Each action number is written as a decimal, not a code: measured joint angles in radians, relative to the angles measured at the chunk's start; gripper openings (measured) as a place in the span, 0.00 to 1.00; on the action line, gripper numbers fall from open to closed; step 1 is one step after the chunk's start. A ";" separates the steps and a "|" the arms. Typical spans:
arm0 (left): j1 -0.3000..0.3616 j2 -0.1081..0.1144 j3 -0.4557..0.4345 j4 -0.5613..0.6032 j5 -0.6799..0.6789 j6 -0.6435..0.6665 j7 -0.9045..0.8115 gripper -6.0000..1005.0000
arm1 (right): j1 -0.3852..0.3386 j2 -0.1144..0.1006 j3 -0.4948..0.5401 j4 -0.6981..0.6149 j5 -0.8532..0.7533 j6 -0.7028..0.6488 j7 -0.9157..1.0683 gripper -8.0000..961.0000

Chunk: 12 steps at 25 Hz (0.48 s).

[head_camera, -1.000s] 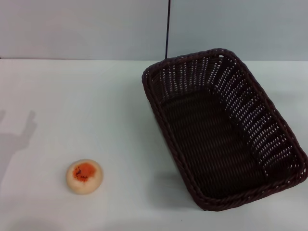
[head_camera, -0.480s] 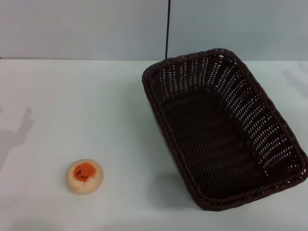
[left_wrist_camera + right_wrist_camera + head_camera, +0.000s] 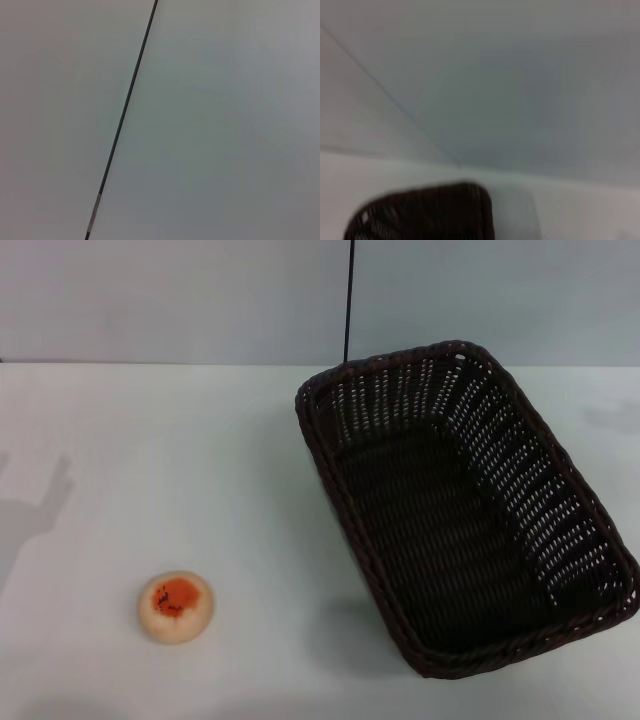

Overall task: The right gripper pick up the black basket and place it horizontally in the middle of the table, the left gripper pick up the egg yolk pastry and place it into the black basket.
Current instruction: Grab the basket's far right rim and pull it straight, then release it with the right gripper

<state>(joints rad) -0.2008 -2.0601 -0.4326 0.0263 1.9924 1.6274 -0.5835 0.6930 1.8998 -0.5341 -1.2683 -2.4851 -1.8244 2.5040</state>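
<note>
The black basket stands on the white table at the right in the head view, empty and turned at an angle, with one short end near the front edge. A blurred corner of it shows in the right wrist view. The egg yolk pastry lies on the table at the front left, well apart from the basket. Neither gripper shows in any view. A shadow shaped like a claw lies on the table at the far left.
A grey wall with a thin dark vertical seam rises behind the table. The left wrist view shows only this wall and the seam. Bare table lies between the pastry and the basket.
The basket and the pastry have not moved. The claw-shaped shadow at the table's left edge has shifted slightly, and a faint shadow has appeared at the far right.
</note>
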 joint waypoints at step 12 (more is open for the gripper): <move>0.012 0.000 0.000 0.005 0.000 0.000 0.002 0.80 | 0.123 0.041 -0.172 0.153 -0.113 0.009 0.115 0.71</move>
<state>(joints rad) -0.1892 -2.0601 -0.4325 0.0309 1.9927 1.6272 -0.5815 0.8164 1.9412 -0.7057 -1.1156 -2.5985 -1.8150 2.6190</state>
